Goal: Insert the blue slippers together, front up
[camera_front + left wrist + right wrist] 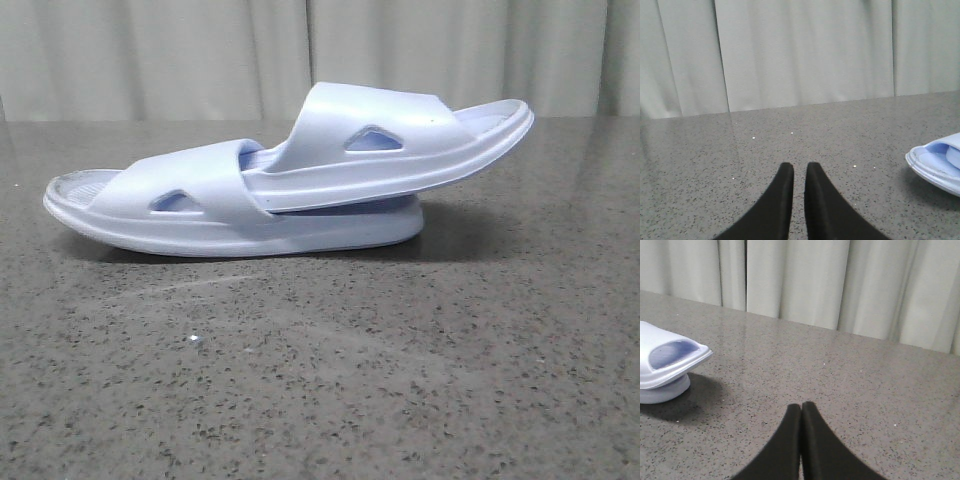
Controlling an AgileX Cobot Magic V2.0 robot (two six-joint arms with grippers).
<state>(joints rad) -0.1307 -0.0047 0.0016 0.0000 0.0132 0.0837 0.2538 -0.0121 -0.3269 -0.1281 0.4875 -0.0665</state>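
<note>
Two pale blue slippers lie in the middle of the table in the front view. The lower slipper (200, 215) rests flat on its sole. The upper slipper (400, 150) has one end tucked under the lower one's strap, and its other end sticks up to the right. My left gripper (799, 167) is empty, with only a thin slit between its fingers; a slipper end (940, 162) lies off to its side. My right gripper (801, 407) is shut and empty; the stacked slipper ends (665, 360) lie off to its left. Neither gripper shows in the front view.
The slippers lie on a dark grey speckled table (320, 380). A pale curtain (200, 50) hangs behind its far edge. Bare tabletop lies in front of both grippers.
</note>
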